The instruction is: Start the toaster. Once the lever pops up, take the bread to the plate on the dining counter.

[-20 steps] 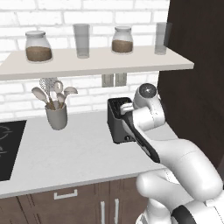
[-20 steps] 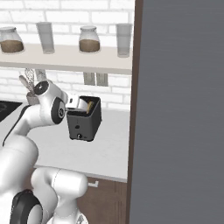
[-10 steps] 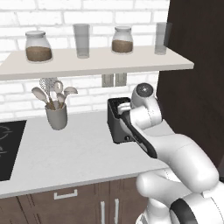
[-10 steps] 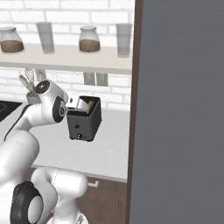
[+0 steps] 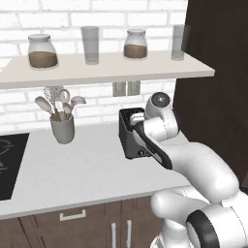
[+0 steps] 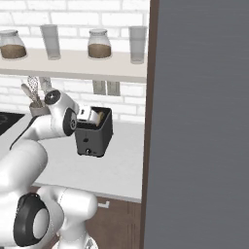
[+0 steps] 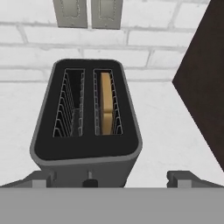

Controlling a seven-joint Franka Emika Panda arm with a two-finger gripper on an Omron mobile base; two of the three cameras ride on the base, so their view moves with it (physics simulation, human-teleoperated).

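The black toaster (image 7: 87, 131) stands on the white counter by the brick wall, seen from above in the hand view. A tan bread (image 7: 106, 105) slice stands on edge in its right slot; the left slot is empty. My gripper (image 7: 113, 178) hovers over the toaster's front edge, open, one fingertip (image 7: 43, 177) on each side and nothing between them. A small lever nub (image 7: 89, 176) shows on the front face. From the base, the toaster (image 5: 130, 140) (image 6: 95, 138) sits under my hand (image 6: 85, 114). The plate and the dining counter are out of view.
A grey utensil holder (image 5: 63, 128) stands left of the toaster, and a black cooktop (image 5: 9, 160) lies at the far left. A shelf (image 5: 97, 70) with jars and glasses hangs overhead. A tall dark cabinet (image 6: 199, 121) rises close on the right.
The arm has shifted only slightly above the toaster. The jaws stay open and the bread stays in its slot.
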